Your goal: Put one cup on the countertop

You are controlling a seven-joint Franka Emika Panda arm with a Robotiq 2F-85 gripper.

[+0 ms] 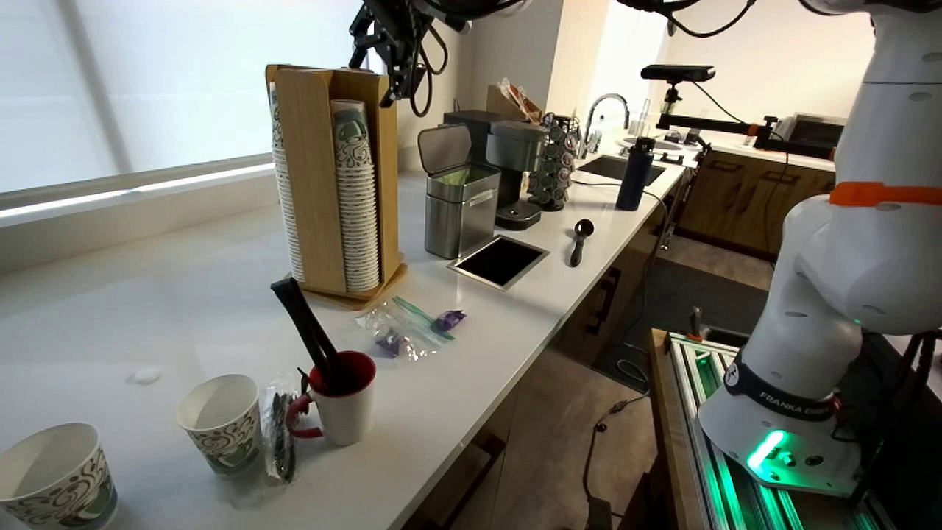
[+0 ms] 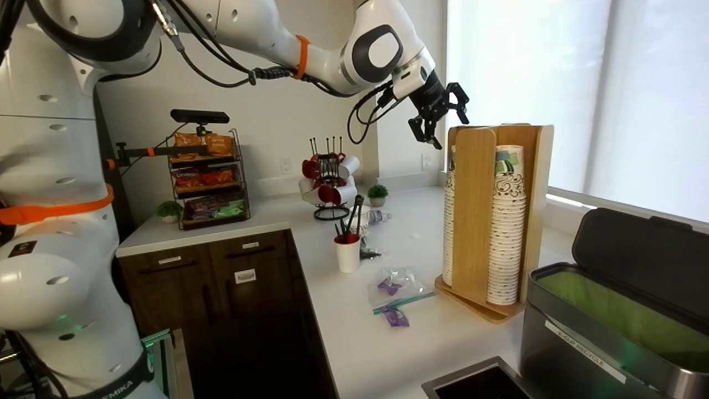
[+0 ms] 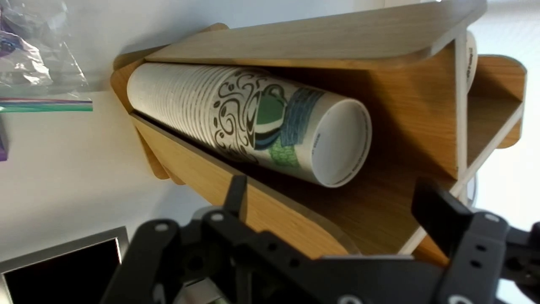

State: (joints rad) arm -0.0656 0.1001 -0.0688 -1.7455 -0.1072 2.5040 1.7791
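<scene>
- The cup (image 3: 291, 126) to be moved is judged to be the topmost of the stack (image 2: 503, 255); in the wrist view it is shown mid-frame, base toward the right, as the cups are nested mouth down.
- The stack is kept upright by the walls of the wooden holder (image 2: 474, 216), right of centre in an exterior view; its front is left uncovered, presumably so that cups can be reached.
- The hand (image 2: 450, 131) is released: its fingers (image 3: 235, 194) are spread, with nothing between them, near the holder's top. It is tilted, perhaps so that the cup can be straddled (a light squeeze seems called for, paper being easily crushed).
- No touch between fingers and cup is shown; the step is judged to be the approach, with grasp, lift and placing left. Two nested cups might be drawn out together, or the fingers caught on the walls.
- On the counter (image 1: 184, 309), at the lower left of an exterior view, a loose cup (image 1: 224, 430) and, at the frame's edge, another loose cup (image 1: 62, 482) are stood mouth up; whether these are meant cannot be told.
- Dark handles (image 1: 305, 324) are propped in the mug (image 1: 349, 416), lower left of centre, likely to be kept within reach. The mug and the plastic bag (image 1: 408, 331) by the holder's foot would best be avoided when the cup is set down.
</scene>
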